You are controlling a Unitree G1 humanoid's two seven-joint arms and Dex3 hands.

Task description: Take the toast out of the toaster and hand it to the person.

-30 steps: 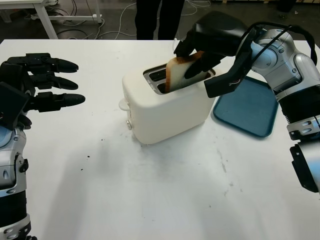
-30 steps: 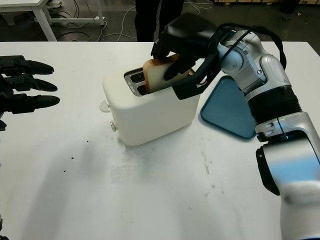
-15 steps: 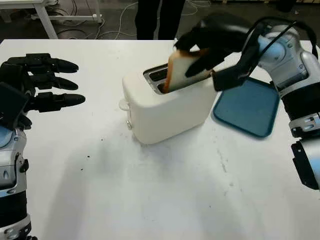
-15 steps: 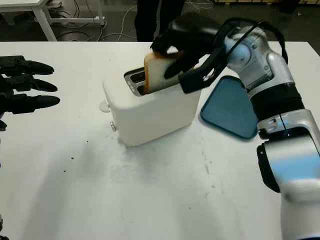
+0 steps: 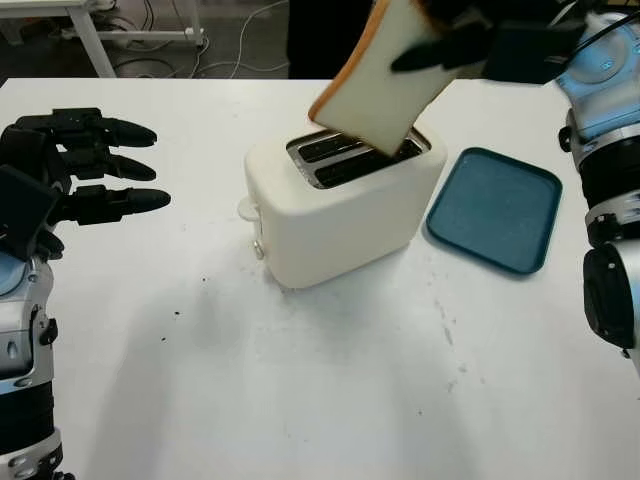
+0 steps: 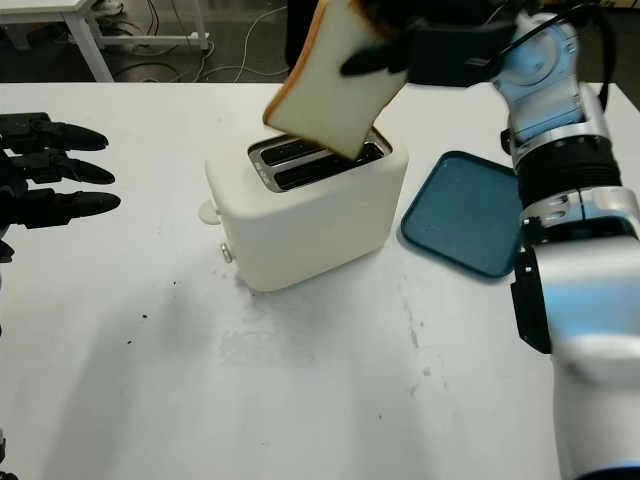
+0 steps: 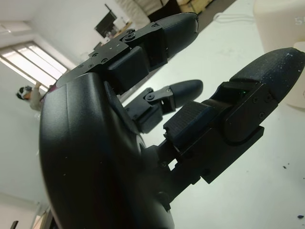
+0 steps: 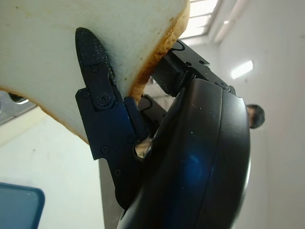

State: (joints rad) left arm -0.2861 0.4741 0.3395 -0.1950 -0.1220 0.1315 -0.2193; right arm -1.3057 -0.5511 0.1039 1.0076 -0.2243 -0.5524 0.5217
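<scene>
Left eye view: our left hand is open, off to the side above the surface. Our right hand holds the toast, now lifted clear above the toaster. Next we can pass it to the person.

Right robot hand raised, clamped; left robot hand open.

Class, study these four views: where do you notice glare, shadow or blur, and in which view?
Right wrist view: bright ceiling lights glare behind the right hand gripping the toast. Left eye view: the toaster casts a soft shadow on the table. Left wrist view: the left hand looms close, background hazy.
</scene>
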